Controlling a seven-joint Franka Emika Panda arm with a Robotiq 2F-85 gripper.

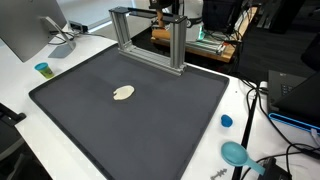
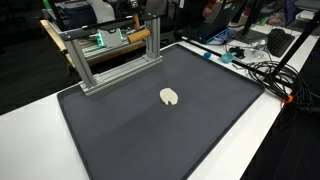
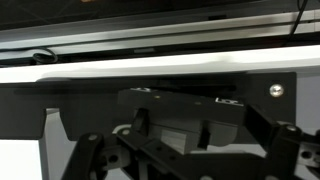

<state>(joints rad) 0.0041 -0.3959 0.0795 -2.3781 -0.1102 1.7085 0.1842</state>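
Though amid cables (image 2: pixel 262 70), mat (image 2: pixel 130 130) with disc (image 2: pixel 169 96)

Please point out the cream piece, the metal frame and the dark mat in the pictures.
cream piece (image 1: pixel 123 93): an exterior view, on its middle.
metal frame (image 1: pixel 178 45): an exterior view, on an upright post.
dark mat (image 1: pixel 150 125): an exterior view, on a bare part.

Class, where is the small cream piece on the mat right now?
In an exterior view the cream piece lies on the black mat, left of its middle, in front of the metal frame and apart from it.
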